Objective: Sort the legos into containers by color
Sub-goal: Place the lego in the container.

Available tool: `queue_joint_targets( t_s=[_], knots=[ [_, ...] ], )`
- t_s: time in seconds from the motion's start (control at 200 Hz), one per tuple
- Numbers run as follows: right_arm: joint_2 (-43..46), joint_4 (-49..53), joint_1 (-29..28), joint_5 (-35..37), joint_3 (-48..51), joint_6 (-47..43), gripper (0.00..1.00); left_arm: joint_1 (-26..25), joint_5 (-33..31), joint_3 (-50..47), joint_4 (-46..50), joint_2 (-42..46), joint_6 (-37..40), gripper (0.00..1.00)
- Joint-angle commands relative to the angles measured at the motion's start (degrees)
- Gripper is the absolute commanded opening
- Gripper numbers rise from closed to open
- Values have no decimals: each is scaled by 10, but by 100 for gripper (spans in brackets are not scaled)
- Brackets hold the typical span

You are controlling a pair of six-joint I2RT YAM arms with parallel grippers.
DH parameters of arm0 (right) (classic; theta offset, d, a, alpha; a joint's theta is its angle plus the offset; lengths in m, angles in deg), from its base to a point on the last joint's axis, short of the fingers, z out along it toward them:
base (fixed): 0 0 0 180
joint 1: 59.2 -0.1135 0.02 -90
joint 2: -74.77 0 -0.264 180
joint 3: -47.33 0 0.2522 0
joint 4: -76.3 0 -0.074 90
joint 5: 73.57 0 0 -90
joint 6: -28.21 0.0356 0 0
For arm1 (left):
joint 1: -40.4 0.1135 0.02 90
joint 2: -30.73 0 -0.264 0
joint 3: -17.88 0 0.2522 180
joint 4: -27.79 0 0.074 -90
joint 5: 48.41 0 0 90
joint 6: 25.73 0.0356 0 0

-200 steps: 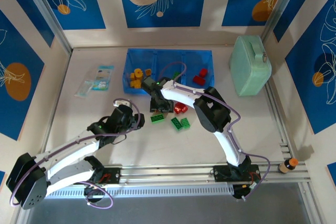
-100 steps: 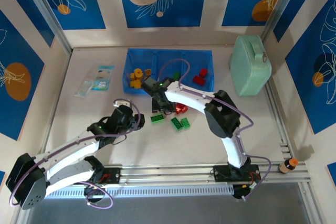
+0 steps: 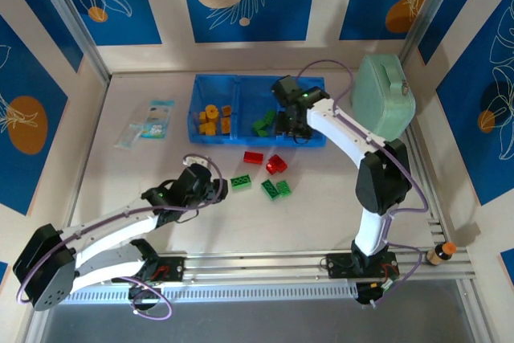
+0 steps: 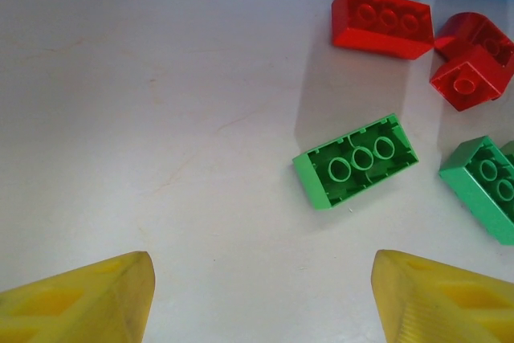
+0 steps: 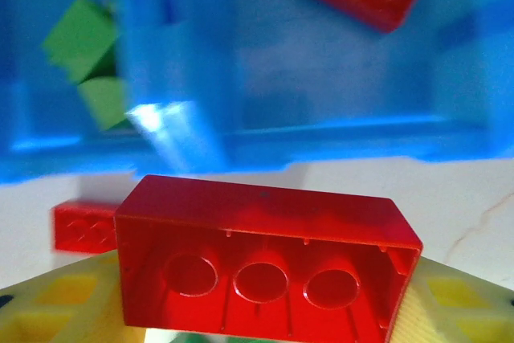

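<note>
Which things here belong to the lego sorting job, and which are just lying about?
Job: blue containers; held red brick; loose green brick; loose red brick; sorted yellow bricks.
Lying about: mint-green case; plastic packet; orange-capped bottle.

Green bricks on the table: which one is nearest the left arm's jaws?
The lone green brick lying straight ahead of the left gripper, whose jaws stand open. The other green bricks sit farther right, at the wrist view's edge.

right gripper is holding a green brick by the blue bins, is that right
No: the brick in the right gripper is red, not green, as the right wrist view shows. It is held by the blue bins.
</note>
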Motion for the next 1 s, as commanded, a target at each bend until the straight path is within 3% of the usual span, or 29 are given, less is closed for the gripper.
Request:
queue_joint_targets(
  t_s=[0.0,0.355,0.49,0.63,0.991],
  knots=[
    [-22,0,29,-21,-8,-41,53,-9,12,21,-21,-18,15,72],
    [-116,-7,100,-55,-93,-89,55,-19,23,61,-31,-68,20,72],
    [-134,14,94,-58,-139,-102,76,-20,20,70,-32,-78,20,72],
    [-98,-3,87,-56,-109,-88,82,-22,18,82,-30,-91,22,72],
    [71,-55,65,-59,60,-61,82,-20,18,183,-10,-208,48,80]
  ],
)
